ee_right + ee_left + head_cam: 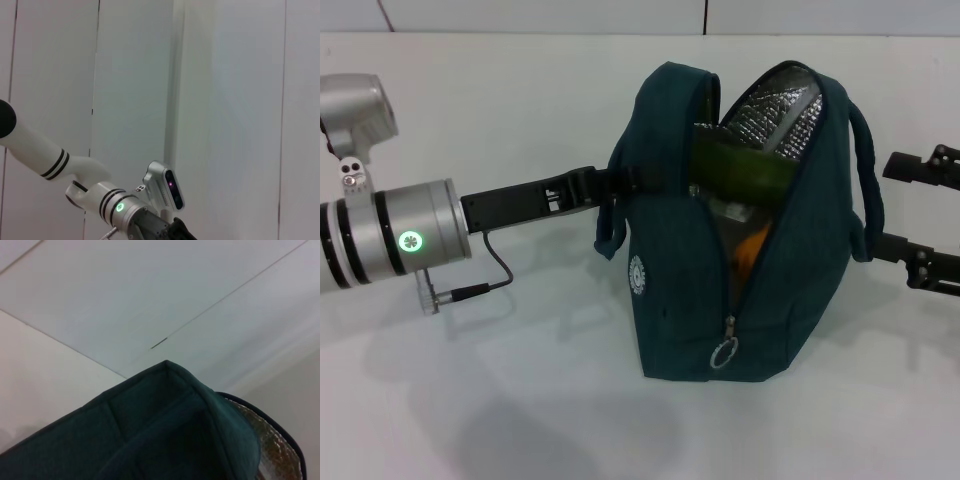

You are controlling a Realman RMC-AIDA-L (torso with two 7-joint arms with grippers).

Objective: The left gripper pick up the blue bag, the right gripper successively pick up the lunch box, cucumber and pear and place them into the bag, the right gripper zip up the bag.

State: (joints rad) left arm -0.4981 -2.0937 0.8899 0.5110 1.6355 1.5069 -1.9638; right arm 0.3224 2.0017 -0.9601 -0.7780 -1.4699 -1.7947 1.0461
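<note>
The blue bag (760, 300) stands upright on the white table (520, 400), its zip open from the top down to the ring pull (723, 352). Inside I see silver lining (780, 110), a dark green object (740, 165) lying across the mouth, and something orange (750, 250) lower down. I cannot tell which items these are. My left gripper (610, 188) reaches in from the left and is shut on the bag's upper left edge. My right gripper (920, 215) is open and empty, just right of the bag's handle (867, 200). The bag's cloth fills the lower part of the left wrist view (165, 430).
The left arm's silver wrist (410, 240) and its cable (490, 280) lie over the table's left part. The right wrist view shows only the left arm (125, 207) against pale wall panels. White wall runs behind the table.
</note>
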